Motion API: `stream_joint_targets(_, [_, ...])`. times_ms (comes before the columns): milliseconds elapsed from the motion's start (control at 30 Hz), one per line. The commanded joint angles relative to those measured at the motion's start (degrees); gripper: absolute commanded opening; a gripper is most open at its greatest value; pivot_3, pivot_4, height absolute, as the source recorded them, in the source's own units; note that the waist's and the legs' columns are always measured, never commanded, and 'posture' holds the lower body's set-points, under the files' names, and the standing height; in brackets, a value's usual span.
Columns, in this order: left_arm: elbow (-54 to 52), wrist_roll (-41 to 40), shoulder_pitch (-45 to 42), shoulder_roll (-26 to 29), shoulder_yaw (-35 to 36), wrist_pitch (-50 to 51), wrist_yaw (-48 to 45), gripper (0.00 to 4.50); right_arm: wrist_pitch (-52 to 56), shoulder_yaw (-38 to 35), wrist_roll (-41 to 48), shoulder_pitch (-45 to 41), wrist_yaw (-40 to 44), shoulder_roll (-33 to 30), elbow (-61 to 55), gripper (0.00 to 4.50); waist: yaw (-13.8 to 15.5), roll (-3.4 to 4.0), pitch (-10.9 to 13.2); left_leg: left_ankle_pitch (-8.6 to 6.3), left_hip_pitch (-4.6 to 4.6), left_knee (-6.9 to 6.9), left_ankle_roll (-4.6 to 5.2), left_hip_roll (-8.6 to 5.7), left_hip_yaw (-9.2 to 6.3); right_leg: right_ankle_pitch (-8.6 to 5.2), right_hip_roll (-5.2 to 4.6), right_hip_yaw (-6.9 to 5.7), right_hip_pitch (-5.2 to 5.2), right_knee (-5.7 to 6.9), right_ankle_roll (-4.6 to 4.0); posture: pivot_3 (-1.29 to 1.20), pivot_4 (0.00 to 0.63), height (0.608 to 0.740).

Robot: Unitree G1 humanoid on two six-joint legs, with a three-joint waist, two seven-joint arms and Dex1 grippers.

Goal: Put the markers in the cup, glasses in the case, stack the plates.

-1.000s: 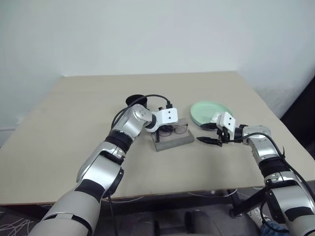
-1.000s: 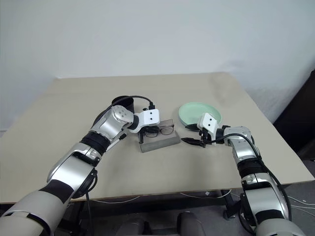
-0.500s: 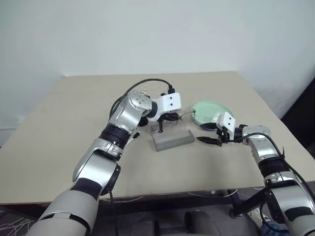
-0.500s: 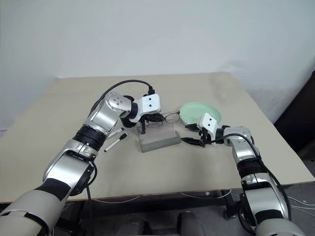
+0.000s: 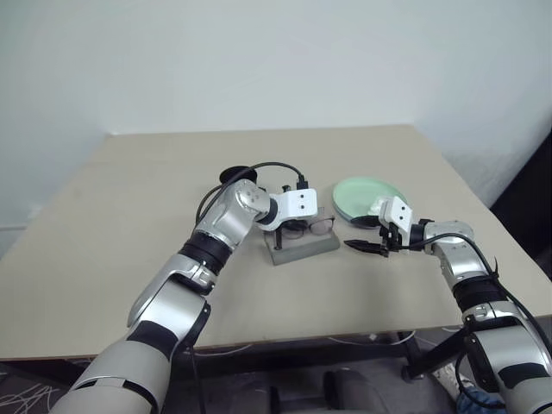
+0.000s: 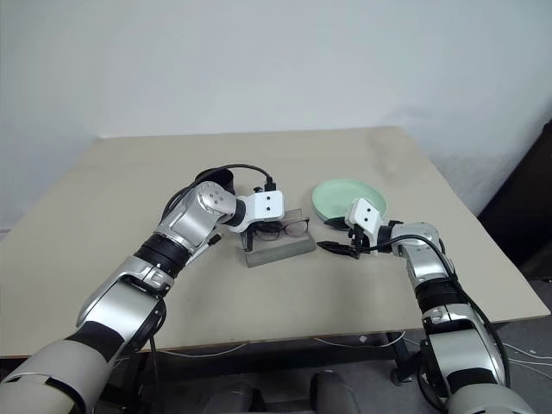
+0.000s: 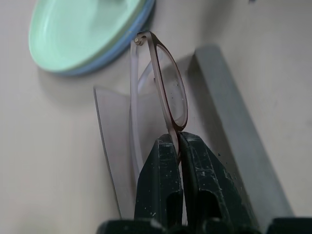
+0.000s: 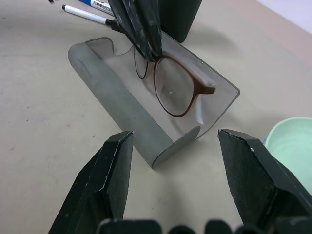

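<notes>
Over the case (image 8: 127, 115), L gripper (image 7: 178, 141) pinches glasses (image 8: 173, 87).

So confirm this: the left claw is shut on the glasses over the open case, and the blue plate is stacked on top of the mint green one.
The stacking order is wrong. The left wrist view shows the mint green plate on top of the blue plate. The rest holds: the left claw is shut on the glasses over the open case.
</notes>
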Motion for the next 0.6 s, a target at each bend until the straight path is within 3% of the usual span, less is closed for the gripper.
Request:
stream_joint_targets(33, [2.09,1.19,-1.17,0.1,-0.4,-1.97,0.8,0.02,-0.39,-0.83,0.76,-0.33,-0.11,-0.09,-2.13,3.0,0.0,0.0,0.0,0.0,0.0,0.0,0.0,0.0,0.0,0.0,0.0,0.0,0.0,0.0,0.0,0.0,0.0,0.732])
stream_joint_targets(600, [3.07,-4.07,-0.85,-0.25,2.96,3.52,-6.89,0.02,-0.21,-0.75,0.71,-0.2,-0.03,-0.1,-2.24,3.0,-0.04,0.0,0.0,0.0,0.04,0.03,0.0,0.0,-0.02,0.0,0.0,0.0,0.06,0.01,0.0,0.0,0.0,0.732])
